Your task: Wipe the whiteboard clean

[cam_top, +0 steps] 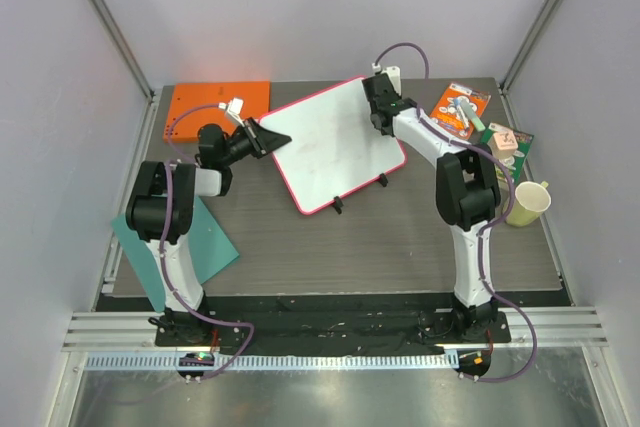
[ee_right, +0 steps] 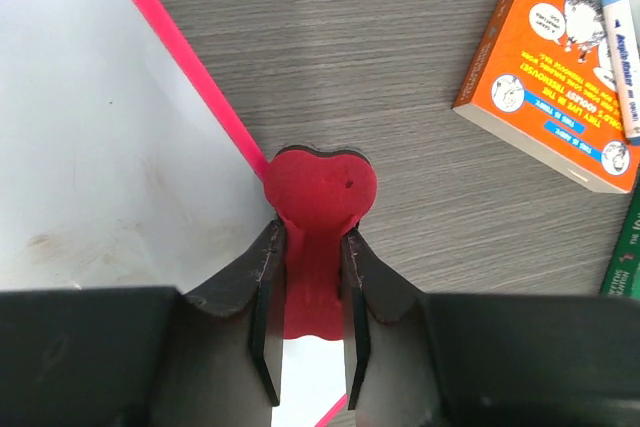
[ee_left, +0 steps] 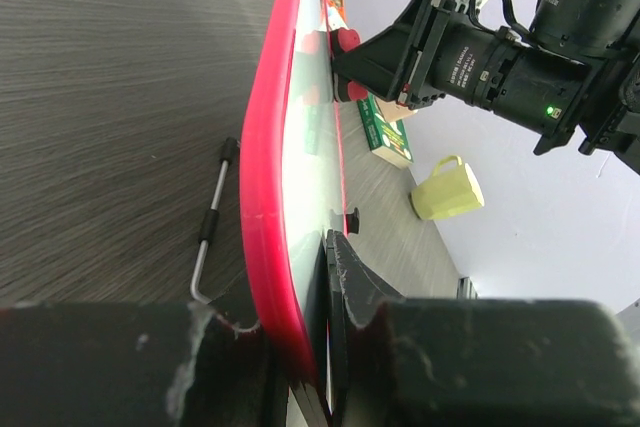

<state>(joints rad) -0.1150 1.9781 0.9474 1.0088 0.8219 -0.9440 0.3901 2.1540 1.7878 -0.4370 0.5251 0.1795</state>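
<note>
The whiteboard (cam_top: 335, 147), white with a pink-red rim, lies turned at an angle on the middle of the table. My left gripper (cam_top: 268, 137) is shut on its left corner; the left wrist view shows the rim (ee_left: 265, 197) pinched between the jaws of that gripper (ee_left: 290, 317). My right gripper (cam_top: 378, 112) is over the board's far right corner, shut on a red heart-shaped eraser (ee_right: 320, 187). The eraser's head rests at the board's edge (ee_right: 190, 52), partly over the bare table. A faint smudge (ee_right: 45, 242) shows on the white surface (ee_right: 100, 147).
An orange board (cam_top: 215, 107) lies at the back left, a teal sheet (cam_top: 195, 242) at the front left. At the right are an orange book with a marker on it (cam_top: 460, 110), a green box (cam_top: 505, 147) and a pale yellow mug (cam_top: 527, 203). A metal stand leg (ee_left: 212, 222) sticks out under the whiteboard.
</note>
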